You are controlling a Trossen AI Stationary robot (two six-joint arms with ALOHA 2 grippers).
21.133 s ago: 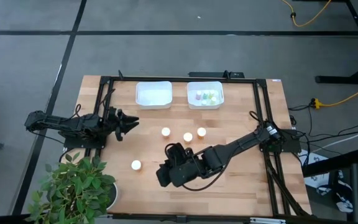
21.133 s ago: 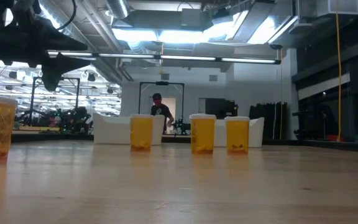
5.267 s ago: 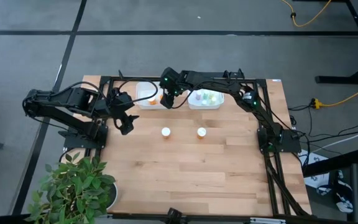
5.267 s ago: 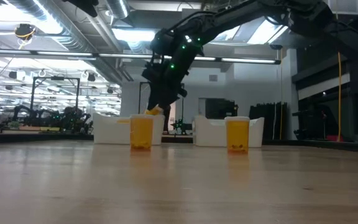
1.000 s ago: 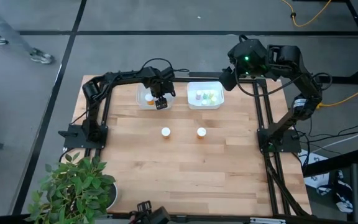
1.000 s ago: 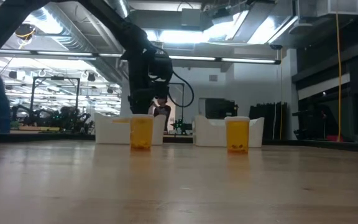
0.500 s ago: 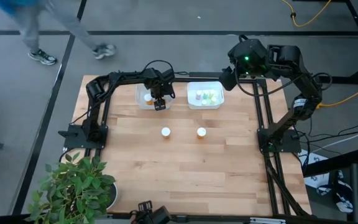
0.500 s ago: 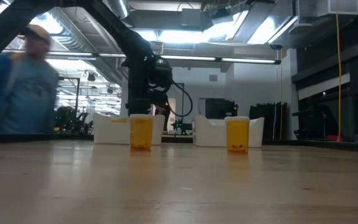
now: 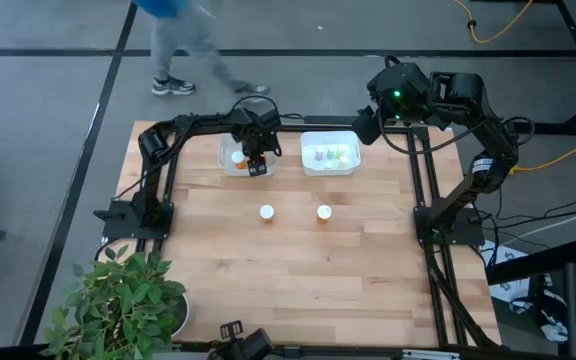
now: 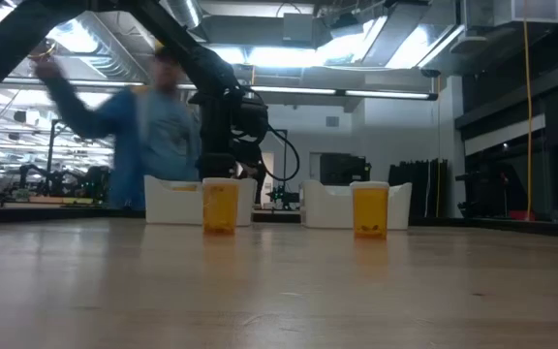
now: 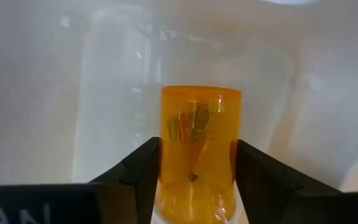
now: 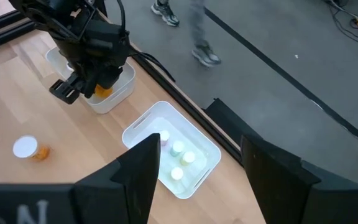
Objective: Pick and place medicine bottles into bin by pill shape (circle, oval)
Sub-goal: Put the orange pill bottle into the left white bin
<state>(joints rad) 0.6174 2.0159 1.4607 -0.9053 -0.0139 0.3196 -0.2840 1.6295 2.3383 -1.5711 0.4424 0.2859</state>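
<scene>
- The left jaws [image 11: 194,177] pinched a small orange medicine bottle [image 11: 199,146] between their two dark fingers, one on each side.
- The bottle's long side pointed straight out from the jaws, into the white plastic bin on the left [image 9: 230,161].
- In the high view the left jaws [image 9: 257,160] hung right over that bin, so the drop looked very close.
- The right jaws [image 12: 197,165] were spread apart with nothing in them, up high by the far edge of the wooden tabletop [image 9: 298,270].
- The white bin on the right [image 9: 329,155] had pale green and clear bottles inside.
- Two more orange bottles with white caps [image 9: 266,212] [image 9: 323,212] stood on the tabletop, nearer the left arm.
- A person [image 10: 158,131] walked by behind the tabletop.
</scene>
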